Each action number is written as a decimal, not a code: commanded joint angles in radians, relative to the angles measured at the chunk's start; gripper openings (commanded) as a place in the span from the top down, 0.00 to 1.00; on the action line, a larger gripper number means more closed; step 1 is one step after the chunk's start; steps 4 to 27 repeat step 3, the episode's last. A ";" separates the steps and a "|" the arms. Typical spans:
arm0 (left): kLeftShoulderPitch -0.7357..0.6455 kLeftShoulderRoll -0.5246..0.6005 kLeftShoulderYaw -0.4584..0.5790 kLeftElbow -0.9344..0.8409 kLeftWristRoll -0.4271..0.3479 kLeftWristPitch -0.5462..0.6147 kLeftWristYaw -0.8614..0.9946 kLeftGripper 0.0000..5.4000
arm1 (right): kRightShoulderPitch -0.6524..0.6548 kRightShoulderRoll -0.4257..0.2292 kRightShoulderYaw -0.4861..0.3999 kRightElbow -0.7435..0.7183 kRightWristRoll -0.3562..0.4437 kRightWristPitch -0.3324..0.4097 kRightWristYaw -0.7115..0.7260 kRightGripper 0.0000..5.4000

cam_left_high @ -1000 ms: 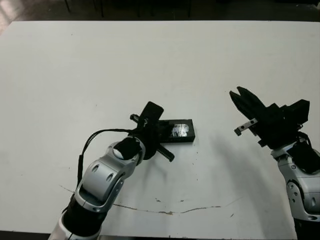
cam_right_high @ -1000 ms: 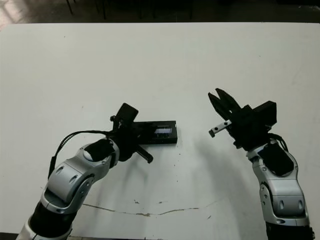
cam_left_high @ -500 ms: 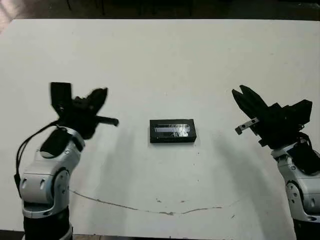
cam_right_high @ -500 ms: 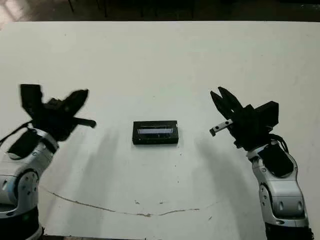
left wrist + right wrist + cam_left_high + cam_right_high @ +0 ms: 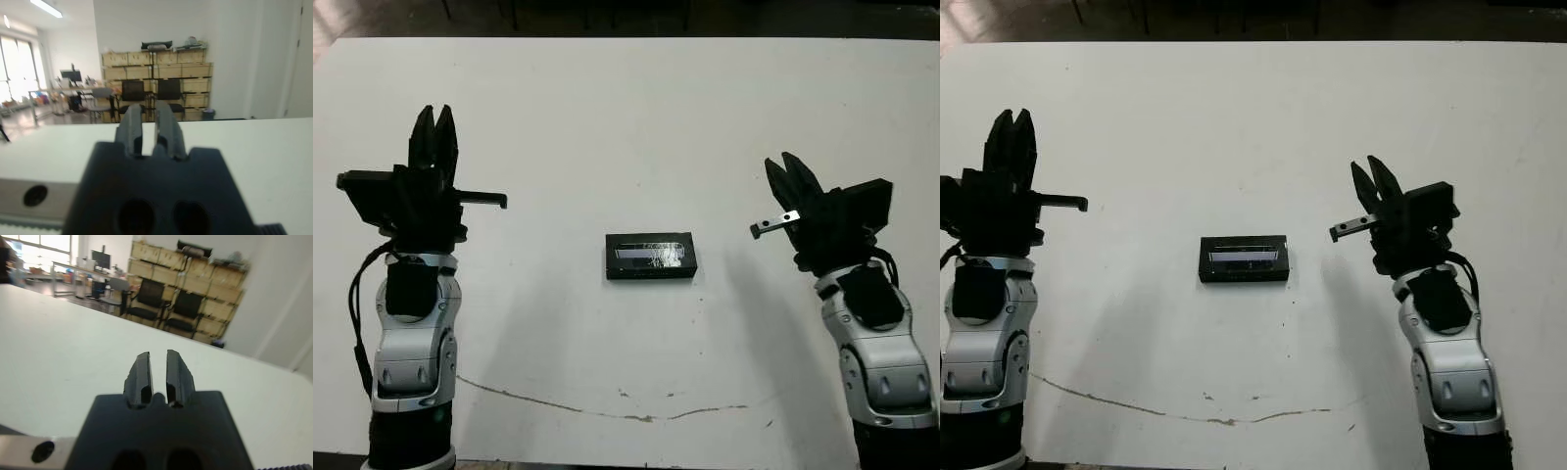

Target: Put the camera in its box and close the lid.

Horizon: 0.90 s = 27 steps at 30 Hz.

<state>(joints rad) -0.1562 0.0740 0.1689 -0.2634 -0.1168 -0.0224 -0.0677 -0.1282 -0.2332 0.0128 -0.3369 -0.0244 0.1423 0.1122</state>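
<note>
The lid [image 5: 649, 252], flat and black with a pale strip along its top, lies squarely on the box [image 5: 648, 273] at the table's middle; only the box's black front wall shows. The camera is hidden. My left gripper [image 5: 433, 116] is raised far to the left of the box, fingers pointing away from me, shut on nothing. My right gripper [image 5: 784, 167] is raised well to the right of the box, also shut and holding nothing. In the wrist views each pair of fingers [image 5: 148, 110] [image 5: 158, 355] stands close together over bare table.
A thin brown crack line [image 5: 607, 411] runs along the white table [image 5: 636, 117] near its front edge. Beyond the far edge, in the wrist views, stand chairs [image 5: 132, 95] and shelves of boxes [image 5: 195, 279].
My left arm has pulled off the box, swung far left and turned upright. My right gripper has shifted slightly left. The lidded box stays put.
</note>
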 commanded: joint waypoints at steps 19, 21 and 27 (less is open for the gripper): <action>0.011 0.000 -0.020 0.020 -0.015 0.027 -0.006 1.00 | 0.009 0.019 0.023 0.050 -0.075 -0.070 -0.038 1.00; 0.011 0.000 -0.020 0.020 -0.015 0.027 -0.006 1.00 | 0.009 0.019 0.023 0.050 -0.075 -0.070 -0.038 1.00; 0.011 0.000 -0.020 0.020 -0.015 0.027 -0.006 1.00 | 0.009 0.019 0.023 0.050 -0.075 -0.070 -0.038 1.00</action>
